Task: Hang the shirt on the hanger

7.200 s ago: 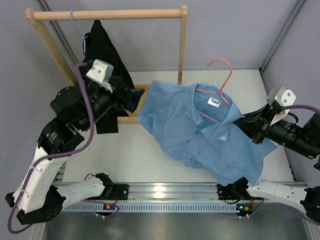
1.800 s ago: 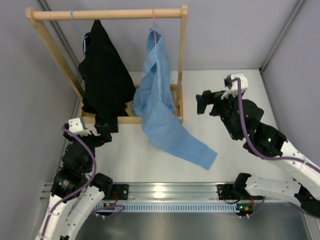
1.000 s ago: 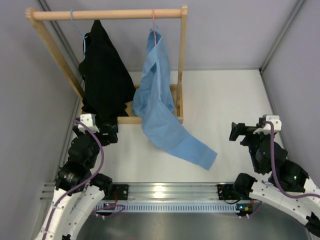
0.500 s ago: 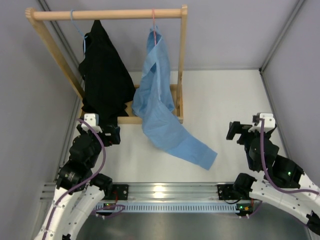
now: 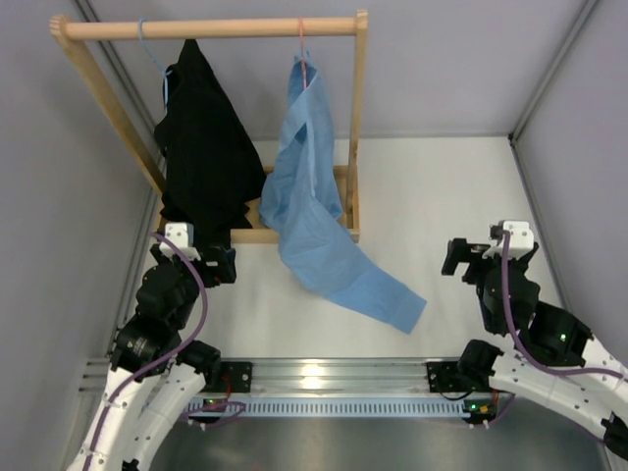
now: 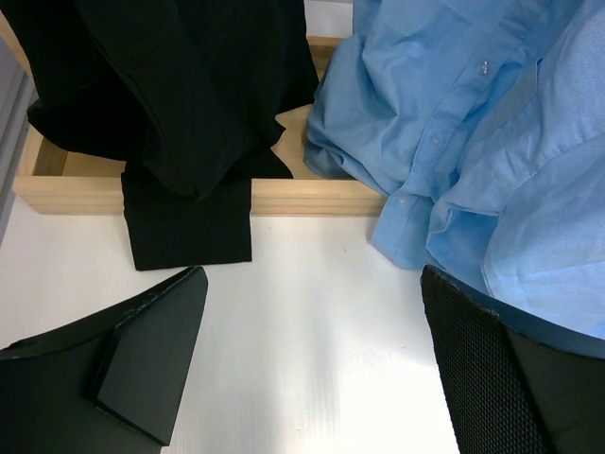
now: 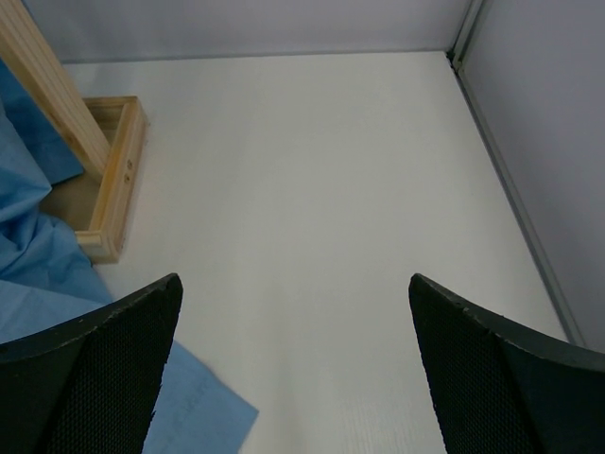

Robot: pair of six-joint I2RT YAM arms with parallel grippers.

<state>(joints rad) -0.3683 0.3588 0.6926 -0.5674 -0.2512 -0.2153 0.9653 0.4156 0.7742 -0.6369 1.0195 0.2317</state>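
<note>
Overhead view: the light blue collared button-up shirt (image 5: 312, 196) hangs from the thin pink wire hanger (image 5: 302, 54), whose hook sits over the round wooden rail (image 5: 216, 27) of the rack. The shirt's lower end trails onto the white table (image 5: 442, 186). A black garment (image 5: 201, 137) hangs beside it on a thin blue hanger (image 5: 145, 44).

Only this view shows rail and hooks.

The left wrist view alone shows the shirt's buttons and the black garment's end draped over the wooden base frame (image 6: 312, 197). The left gripper (image 6: 312, 274) has its fingers spread, nothing between them.

The right wrist view shows a shirt corner lying flat on the table. The right gripper (image 7: 294, 279) is likewise spread and empty, well apart from the rack.
</note>
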